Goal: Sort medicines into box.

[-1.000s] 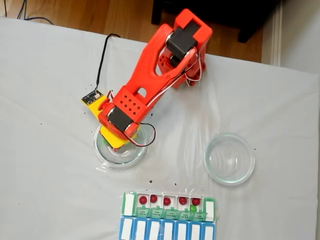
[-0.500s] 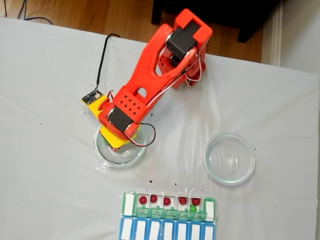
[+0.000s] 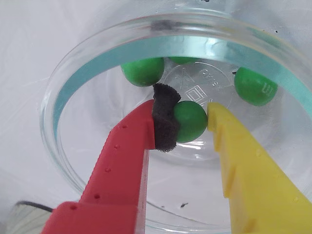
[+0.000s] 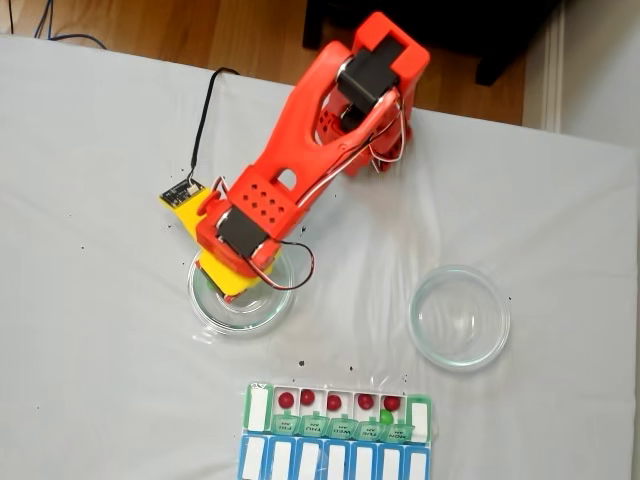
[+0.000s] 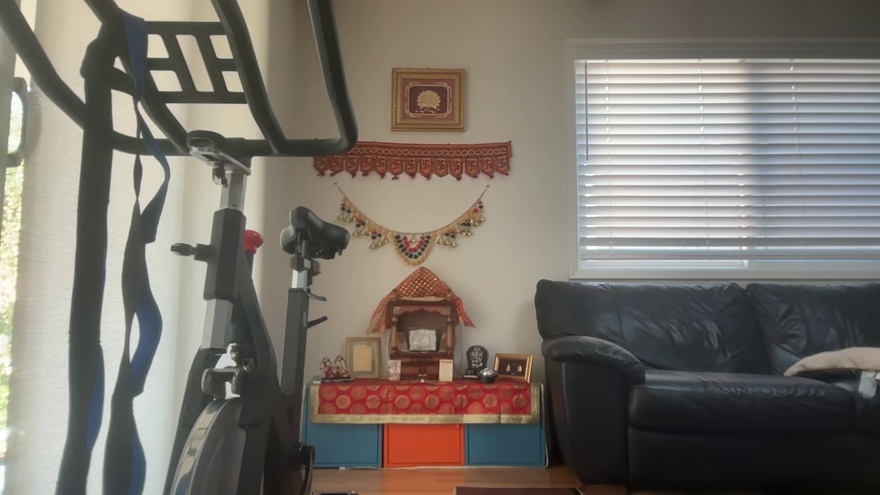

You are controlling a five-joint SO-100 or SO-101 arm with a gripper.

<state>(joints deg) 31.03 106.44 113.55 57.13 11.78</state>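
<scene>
In the wrist view a green ball (image 3: 191, 121) sits squeezed between the two fingers: the red finger (image 3: 127, 161), tipped with a black foam pad (image 3: 165, 117), presses its left side, and the yellow finger (image 3: 243, 165) touches its right side, so the gripper (image 3: 187, 122) is clamped on it. The ball lies on the floor of a clear round glass dish (image 3: 73, 87), near the middle of the frame. Three more green balls lie farther back: one at upper centre-left (image 3: 143, 69), one at the right (image 3: 255, 86) and one partly hidden behind the dish rim at top centre (image 3: 183, 60).

Raised lettering is moulded into the dish bottom (it seems to read "pyrex", though blurred).

In the fixed view the arm (image 4: 300, 160) covers the left dish (image 4: 205, 300), hiding the fingers and ball. A second glass dish (image 4: 458, 318) stands at the right on the white tabletop (image 4: 90, 380). The box (image 4: 338, 440) lies at the bottom edge, its blue-lidded row cut off; five dark red balls (image 4: 286, 399) sit in the open compartments, and something green (image 4: 385, 415) lies beside the fifth. The green lids carry day labels too small to read.
</scene>
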